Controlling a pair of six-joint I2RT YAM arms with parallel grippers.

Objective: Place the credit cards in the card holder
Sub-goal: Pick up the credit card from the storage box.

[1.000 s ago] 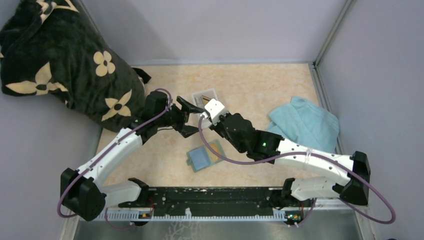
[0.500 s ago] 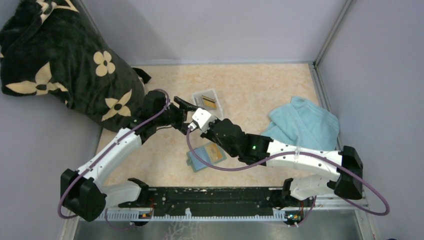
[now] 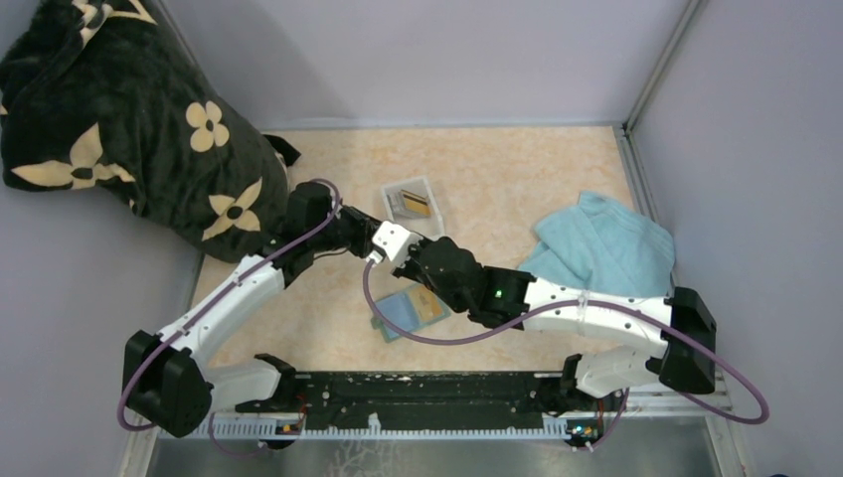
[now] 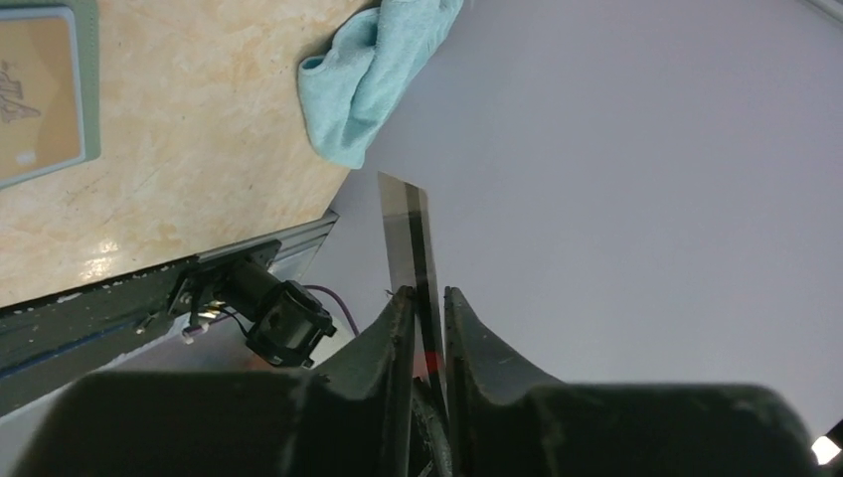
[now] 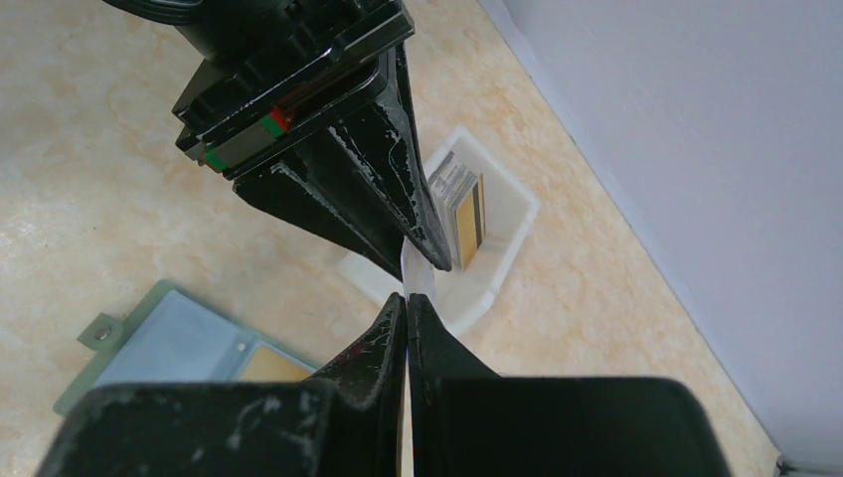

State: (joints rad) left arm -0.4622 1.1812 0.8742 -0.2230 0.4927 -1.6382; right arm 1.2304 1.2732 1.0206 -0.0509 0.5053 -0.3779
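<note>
The left gripper (image 4: pixel 427 292) is closing on one card that the right gripper (image 5: pixel 408 298) pinches; below the jaws the card holder (image 5: pixel 169 343) seemingly holds one, and more cards (image 5: pixel 463 204) wait in the tray (image 5: pixel 512 224) beyond.

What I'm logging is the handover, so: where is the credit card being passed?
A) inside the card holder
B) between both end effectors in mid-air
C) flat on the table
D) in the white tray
B: the left end effector is closing on the credit card edge-on, and the right end effector is closed on it.
</note>
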